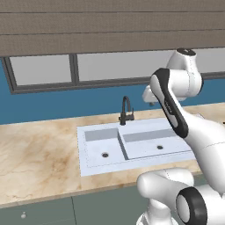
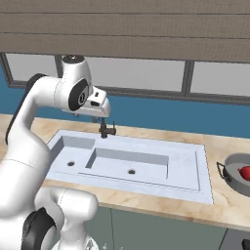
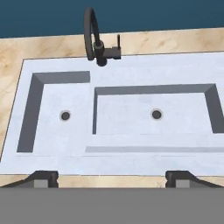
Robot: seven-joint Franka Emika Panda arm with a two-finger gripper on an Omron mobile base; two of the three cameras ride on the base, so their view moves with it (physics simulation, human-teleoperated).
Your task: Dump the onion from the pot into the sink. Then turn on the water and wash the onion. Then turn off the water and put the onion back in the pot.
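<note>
A marbled tan counter [image 1: 39, 154] is shown beneath a window, against a blue wall, with a white double-basin sink [image 2: 188, 171] set into it. Both basins are dry; no stream falls from the dark gooseneck faucet [image 3: 94, 39] at the far edge. The arm is raised over the sink, and the gripper [image 3: 111, 178] is seen in the hand view with its two dark fingertips [image 3: 43, 178] set wide apart and nothing between them. It is pointed down at the near rim of the sink.

The pot [image 2: 237, 176] is seen at the right edge of the right base view, standing on the counter to the right of the sink and well apart from the gripper. The onion [image 2: 245, 173] lies inside it as a red bulb.

The step in hand is judged to be the reach for the pot, with no part of the task completed. A good approach would carry the open gripper rightward, clear of the faucet, and down onto the pot's rim or a side handle. A firm, square hold is advised before lifting, since a heavy, wide pot may twist in a narrow grip. Tipping is best done low over the large basin, so that the onion is not bounced out onto the counter.
</note>
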